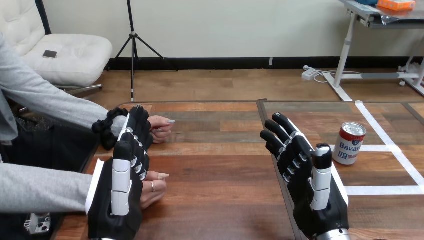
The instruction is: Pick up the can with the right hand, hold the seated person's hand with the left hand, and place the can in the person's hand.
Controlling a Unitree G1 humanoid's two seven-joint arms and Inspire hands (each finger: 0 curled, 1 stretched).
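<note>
Wooden tabletop [215, 165]: can [349, 143] upright and untouched, near the right of the right hand's [312, 185] straight, close-set fingers [285, 127]. Left hand [122, 190], fingers straight, sits just beside the person's nearer hand [152, 187], not curled round it. Pickup, hold and handover remain.

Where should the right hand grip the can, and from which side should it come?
Wrap the can round the middle of its side wall, coming from its left, where the right hand lies open. It stands upright, a plain cylinder, so a sideways wrap likely suits.
</note>
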